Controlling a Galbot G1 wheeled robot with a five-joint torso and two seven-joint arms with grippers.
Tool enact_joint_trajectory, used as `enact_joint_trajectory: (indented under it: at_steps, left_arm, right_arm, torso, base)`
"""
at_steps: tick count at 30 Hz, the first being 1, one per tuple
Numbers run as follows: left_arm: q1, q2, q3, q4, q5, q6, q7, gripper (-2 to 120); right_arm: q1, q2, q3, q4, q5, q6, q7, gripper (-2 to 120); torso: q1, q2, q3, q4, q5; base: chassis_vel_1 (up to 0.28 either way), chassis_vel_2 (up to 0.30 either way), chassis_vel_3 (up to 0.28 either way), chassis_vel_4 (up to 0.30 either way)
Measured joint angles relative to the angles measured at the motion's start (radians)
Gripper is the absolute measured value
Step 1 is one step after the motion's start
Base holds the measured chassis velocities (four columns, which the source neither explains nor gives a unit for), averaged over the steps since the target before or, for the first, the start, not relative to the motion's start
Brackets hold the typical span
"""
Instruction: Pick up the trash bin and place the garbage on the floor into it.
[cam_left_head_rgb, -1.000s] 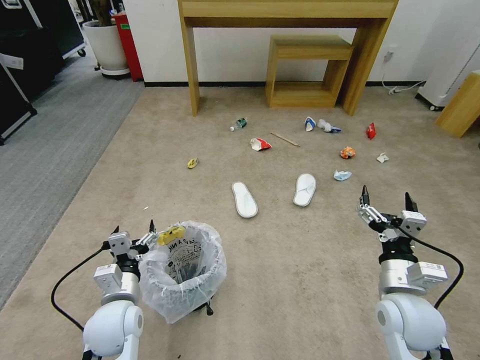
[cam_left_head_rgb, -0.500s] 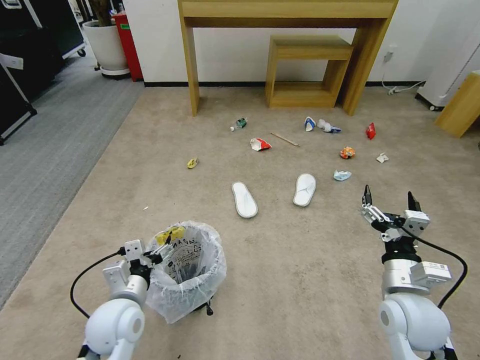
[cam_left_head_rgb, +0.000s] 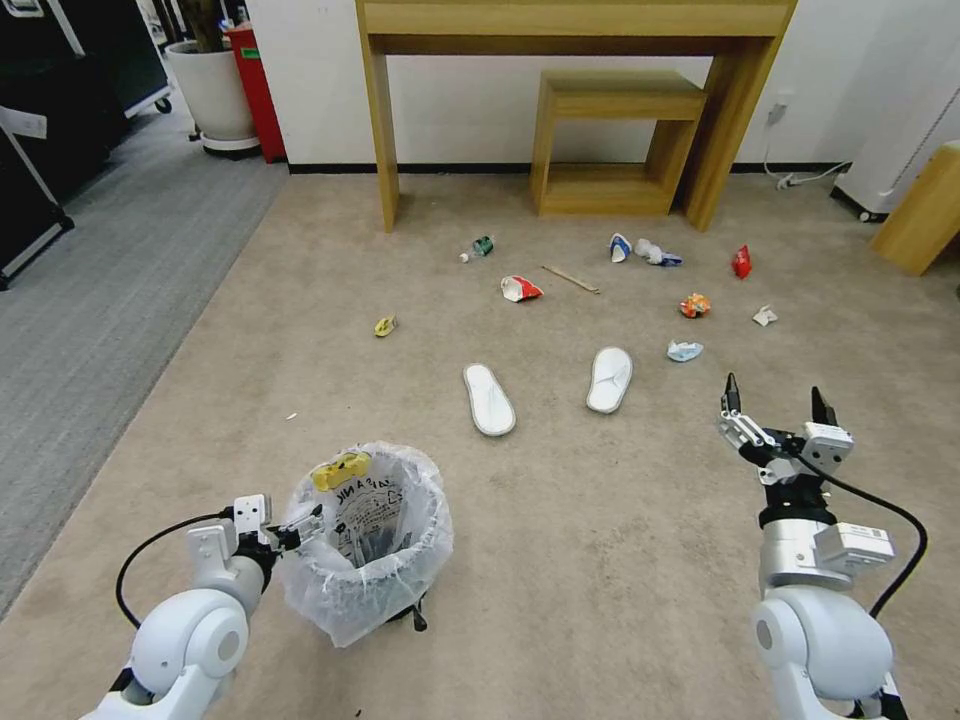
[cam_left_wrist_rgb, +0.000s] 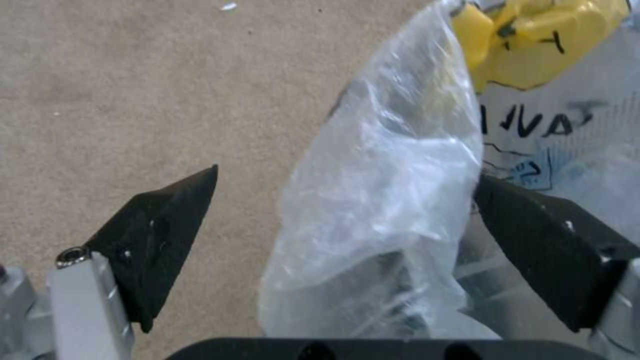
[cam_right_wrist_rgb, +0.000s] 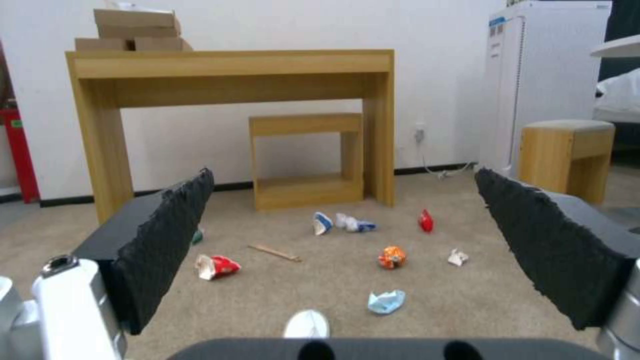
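The trash bin (cam_left_head_rgb: 368, 540) stood upright on the beige carpet floor (cam_left_head_rgb: 600, 560), well in front of the wooden desk (cam_left_head_rgb: 570, 60) and on the robot's left side, lined with a crinkled clear bag with a yellow wrapper (cam_left_head_rgb: 340, 468) caught at its far rim. The left gripper (cam_left_head_rgb: 285, 525) sat at the bin's left rim with its fingers spread wide; in the left wrist view the left gripper (cam_left_wrist_rgb: 347, 200) straddled a fold of the clear bag and the rim, one black fingertip (cam_left_wrist_rgb: 167, 220) outside over the carpet and the other (cam_left_wrist_rgb: 533, 235) on the inner side, neither closed on the plastic. The right gripper (cam_left_head_rgb: 775, 405) hung above the carpet, well to the right of the bin, fingers wide apart and holding nothing. The garbage lay scattered between the bin and the desk: a green-labelled bottle (cam_left_head_rgb: 480, 246), a red and white wrapper (cam_left_head_rgb: 520, 289), a wooden stick (cam_left_head_rgb: 570, 279), a blue-white cup (cam_left_head_rgb: 620, 247), a red wrapper (cam_left_head_rgb: 741, 262), an orange wrapper (cam_left_head_rgb: 695, 305), a crumpled scrap of paper (cam_left_head_rgb: 765, 316), a pale blue tissue (cam_left_head_rgb: 684, 350) and a small yellow wrapper (cam_left_head_rgb: 385, 326). Two white slippers (cam_left_head_rgb: 489, 399) lay nearer the bin than most of the litter. A small wooden stool (cam_left_head_rgb: 610, 140) stood under the desk.
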Motion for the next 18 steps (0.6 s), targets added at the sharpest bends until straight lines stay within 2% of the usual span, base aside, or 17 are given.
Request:
enact_joint_trajectory:
  at_steps: [9,18]
  left_arm:
    - [-0.017,0.065,0.045,-0.005,-0.053,0.014,-0.036,97]
    - [-0.033,0.134,0.066,0.025,-0.085,0.012,-0.038,97]
  right_arm:
    - [0.004,0.016,-0.004,-0.009,-0.012,-0.001,-0.009,100]
    - [0.008,0.024,-0.006,-0.018,-0.017,0.001,-0.010,100]
  torso:
    - [0.000,0.000,0.000,0.0000,0.0002]
    - [0.000,0.000,0.000,0.0000,0.0002]
  base:
    - [0.000,0.000,0.000,0.000]
    - [0.000,0.000,0.000,0.000]
